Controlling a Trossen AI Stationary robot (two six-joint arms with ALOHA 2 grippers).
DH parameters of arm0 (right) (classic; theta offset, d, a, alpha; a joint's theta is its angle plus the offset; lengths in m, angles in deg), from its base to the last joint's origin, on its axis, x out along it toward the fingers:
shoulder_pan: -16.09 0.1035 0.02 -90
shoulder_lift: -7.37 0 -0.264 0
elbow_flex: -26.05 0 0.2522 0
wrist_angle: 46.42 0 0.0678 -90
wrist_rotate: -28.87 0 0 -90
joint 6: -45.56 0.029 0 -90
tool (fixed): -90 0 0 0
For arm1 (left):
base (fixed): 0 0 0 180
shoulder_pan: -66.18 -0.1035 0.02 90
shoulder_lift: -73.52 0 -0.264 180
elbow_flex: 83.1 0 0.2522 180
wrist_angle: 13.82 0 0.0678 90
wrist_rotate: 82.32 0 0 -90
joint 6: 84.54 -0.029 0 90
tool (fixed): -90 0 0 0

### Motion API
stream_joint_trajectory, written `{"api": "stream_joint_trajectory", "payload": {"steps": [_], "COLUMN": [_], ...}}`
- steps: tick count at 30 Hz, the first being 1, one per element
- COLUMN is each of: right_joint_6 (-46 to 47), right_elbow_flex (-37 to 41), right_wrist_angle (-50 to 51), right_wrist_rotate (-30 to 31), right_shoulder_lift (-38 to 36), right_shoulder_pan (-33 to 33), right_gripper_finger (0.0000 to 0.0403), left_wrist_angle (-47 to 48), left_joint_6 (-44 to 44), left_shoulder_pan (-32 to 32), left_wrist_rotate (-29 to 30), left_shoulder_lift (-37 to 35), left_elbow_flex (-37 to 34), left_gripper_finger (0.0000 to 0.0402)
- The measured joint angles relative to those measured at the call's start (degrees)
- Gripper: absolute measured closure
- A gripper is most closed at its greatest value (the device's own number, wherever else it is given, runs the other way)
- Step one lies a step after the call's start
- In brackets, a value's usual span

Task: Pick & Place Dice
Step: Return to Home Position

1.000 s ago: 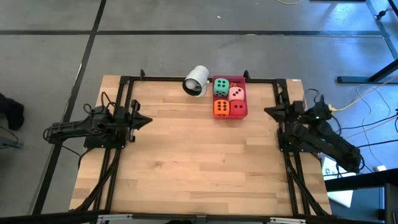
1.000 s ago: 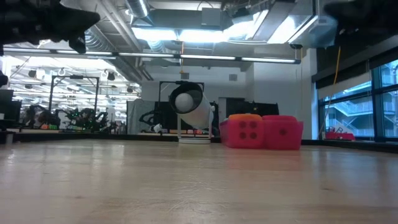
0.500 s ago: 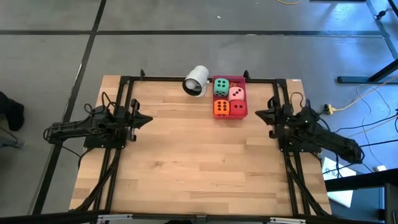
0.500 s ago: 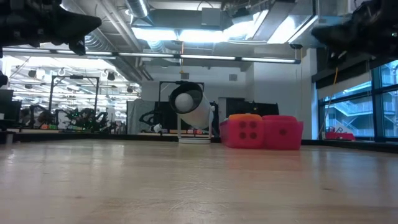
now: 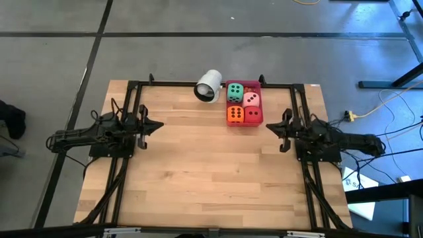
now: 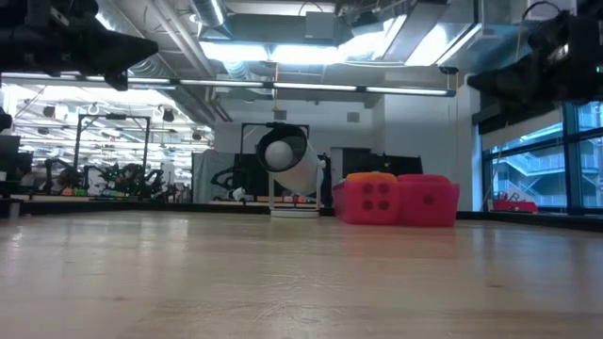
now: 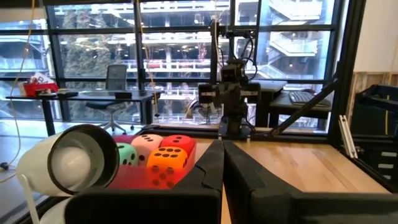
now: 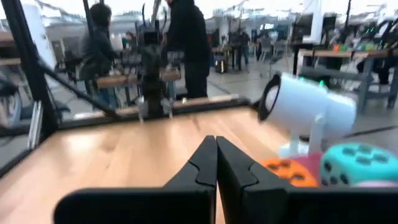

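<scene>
Red tray [image 5: 244,124] at the table's [image 5: 198,172] far edge holds all four dice, packed two by two and touching. On my high view the green die [image 5: 234,92] and pink die [image 5: 251,99] fill the far row, and the orange die [image 5: 234,115] and red die [image 5: 252,115] fill the near row. They look like soft, round-cornered cubes of one size with dark pips. From the low view I see only the orange and red ones, standing barely above the tray wall, the orange showing four pips. The white lamp [image 5: 208,86] sits on its stand just beside the tray's left. My left gripper [image 5: 153,125] waits over the table's left edge, fingers pressed together, empty. My right gripper [image 5: 272,127] hangs over the right side, near the tray, its fingers likewise closed on nothing.
</scene>
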Motion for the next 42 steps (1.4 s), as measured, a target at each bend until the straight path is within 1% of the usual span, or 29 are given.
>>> {"api": "stream_joint_trajectory", "payload": {"steps": [5,10,20,25,30,33,38,42], "right_joint_6": [-1.3,-3.4,-2.7,-2.3,-2.3,-2.3,-2.8,-2.8], "right_elbow_flex": [0.5,0.5,0.5,0.5,0.5,0.5,0.5,0.5], "right_wrist_angle": [-0.1,0.2,0.2,0.2,0.2,0.2,0.2,0.2], "right_wrist_rotate": [0.9,-0.1,-0.4,-0.4,-0.4,-0.4,-0.4,-0.4], "right_shoulder_lift": [0.5,1.1,5.1,5.7,5.7,5.7,5.7,5.7], "right_shoulder_pan": [4.1,6.2,6.4,6.4,6.4,6.4,6.4,6.4], "right_gripper_finger": [0.0403,0.0403,0.0394,0.0397,0.0391,0.0391,0.0394,0.0394], "left_wrist_angle": [1.2,3.7,8.0,7.9,8.5,7.4,-0.3,-4.9], "left_joint_6": [0.2,0.0,0.5,1.1,1.1,0.7,0.6,0.8], "left_shoulder_pan": [0.0,0.0,0.0,0.0,0.0,0.0,0.0,0.0], "left_wrist_rotate": [0.0,0.0,0.0,0.0,0.1,0.1,0.7,2.9], "left_shoulder_lift": [0.0,0.0,0.0,0.0,0.0,0.0,0.0,0.0], "left_elbow_flex": [0.0,0.0,0.0,0.0,0.0,0.0,-3.2,-4.9], "left_gripper_finger": [0.0398,0.0398,0.0398,0.0398,0.0398,0.0398,0.0398,0.0398]}}
